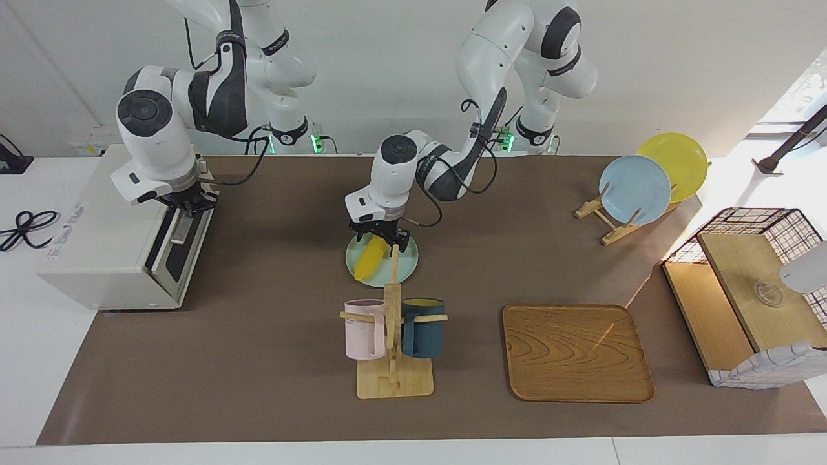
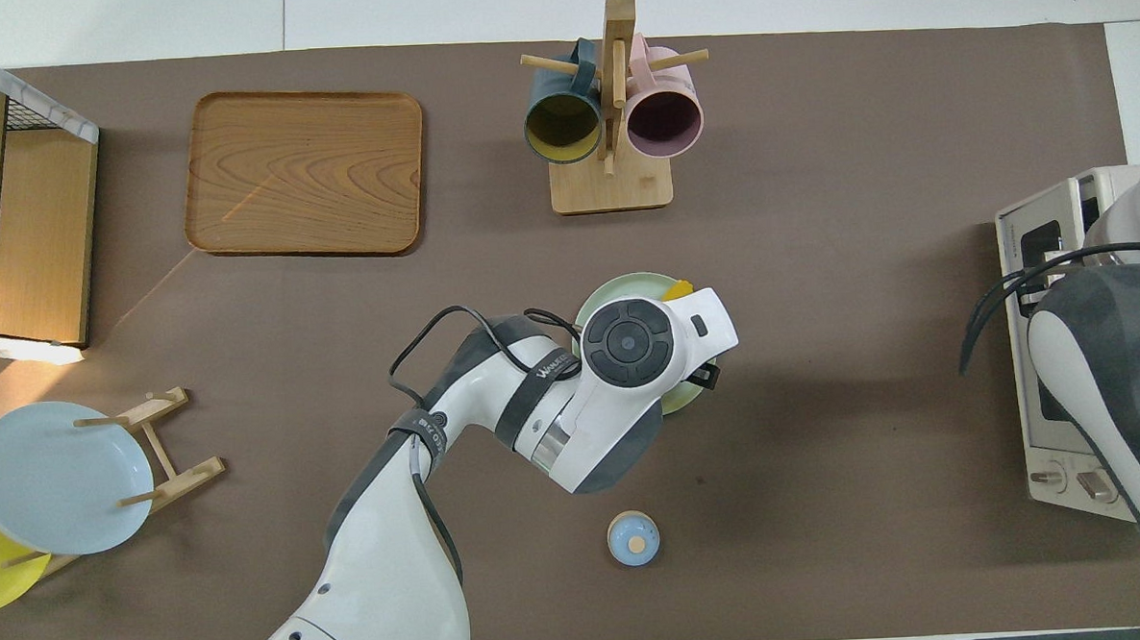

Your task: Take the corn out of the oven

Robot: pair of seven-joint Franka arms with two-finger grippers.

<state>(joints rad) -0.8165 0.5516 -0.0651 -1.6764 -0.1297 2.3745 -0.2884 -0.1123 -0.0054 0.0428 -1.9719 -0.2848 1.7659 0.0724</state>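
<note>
The yellow corn lies on a pale green plate in the middle of the table, out of the oven. My left gripper stands open over the plate, its fingers either side of the corn's end nearer the robots. In the overhead view the left hand covers most of the plate, and only the corn's tip shows. The white oven sits at the right arm's end of the table with its door nearly shut. My right gripper is at the door's top edge.
A mug rack with a pink and a dark blue mug stands farther from the robots than the plate. A wooden tray, a plate stand and a wire basket are toward the left arm's end. A small blue round thing lies near the robots.
</note>
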